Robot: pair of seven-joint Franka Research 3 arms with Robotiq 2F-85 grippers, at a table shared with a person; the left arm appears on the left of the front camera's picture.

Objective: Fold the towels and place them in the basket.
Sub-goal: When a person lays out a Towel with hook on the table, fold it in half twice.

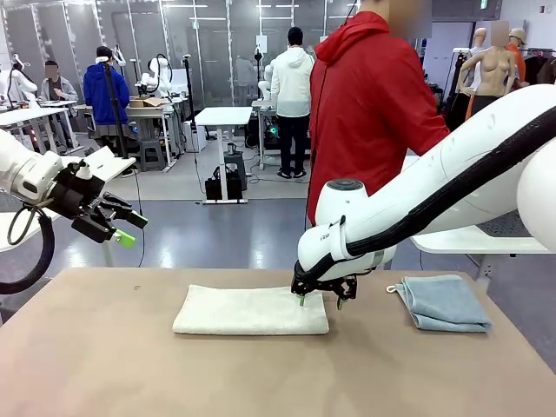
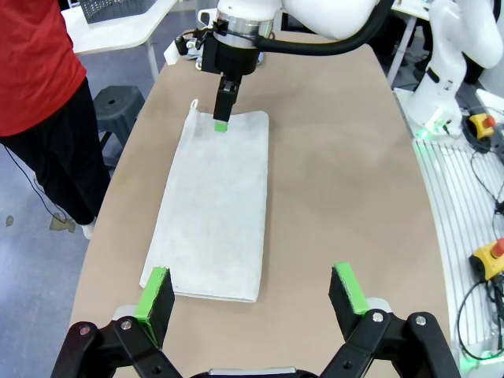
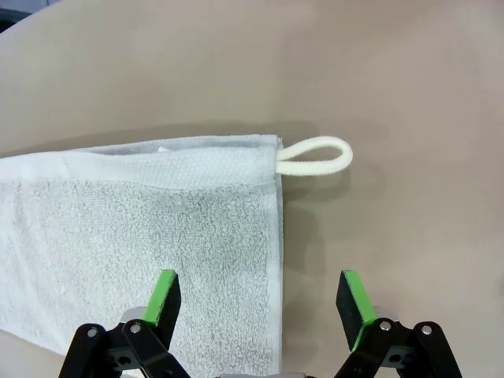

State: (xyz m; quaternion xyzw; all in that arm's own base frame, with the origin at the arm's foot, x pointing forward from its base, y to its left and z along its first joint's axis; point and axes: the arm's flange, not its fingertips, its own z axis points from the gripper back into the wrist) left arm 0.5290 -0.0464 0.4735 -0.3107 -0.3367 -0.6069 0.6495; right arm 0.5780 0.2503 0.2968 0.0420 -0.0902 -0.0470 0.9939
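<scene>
A folded cream-white towel [image 1: 250, 310] lies lengthwise mid-table, also in the left wrist view [image 2: 216, 213]. My right gripper [image 1: 321, 301] hovers open over its right end, one pad over the cloth and one past its edge [image 3: 258, 303]. The towel [image 3: 134, 236] has a cream loop [image 3: 315, 156] at that corner. The pale blue-grey towel [image 1: 443, 302] lies folded at the table's right. My left gripper [image 1: 132, 228] is raised off the left side, open and empty [image 2: 252, 287]. A dark mesh basket [image 2: 118, 8] stands on a white side table beyond the far edge.
A person in a red jacket [image 1: 365, 104] stands at the far side behind the right arm [image 1: 452, 174]. A black stool [image 2: 118, 102] is beside the table. The near half of the tan table [image 1: 261, 373] is bare.
</scene>
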